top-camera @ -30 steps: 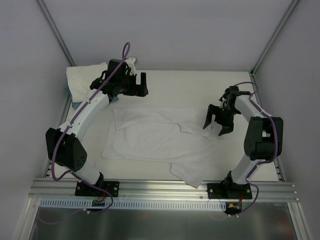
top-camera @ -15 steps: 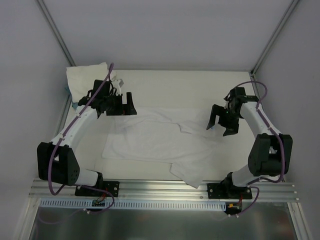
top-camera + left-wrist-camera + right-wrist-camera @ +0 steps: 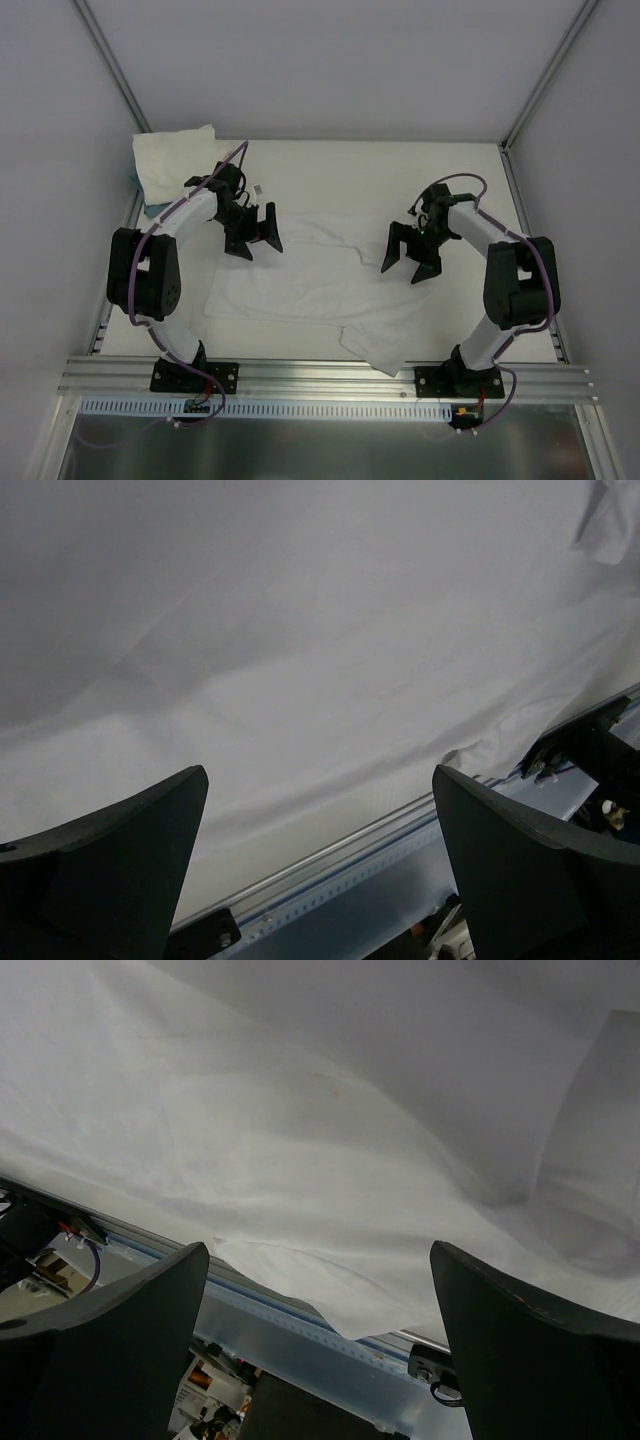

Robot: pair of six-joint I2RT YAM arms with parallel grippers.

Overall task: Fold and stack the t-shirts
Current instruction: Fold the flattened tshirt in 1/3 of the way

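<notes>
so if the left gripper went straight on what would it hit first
Most likely the spread white t-shirt: the left gripper points down at its cloth, jaws open, nothing between. How near is unclear.

Rumpled white t-shirt [image 3: 300, 275]; folded pile [image 3: 175, 157] far-left

The top camera looks down from high above the spread t-shirt [image 3: 300, 285] and sees all of it. Each wrist camera sits very close over it, one at its left side and one at its right. Both face the metal rail [image 3: 330, 375] past its near edge. All three views share that t-shirt.
</notes>
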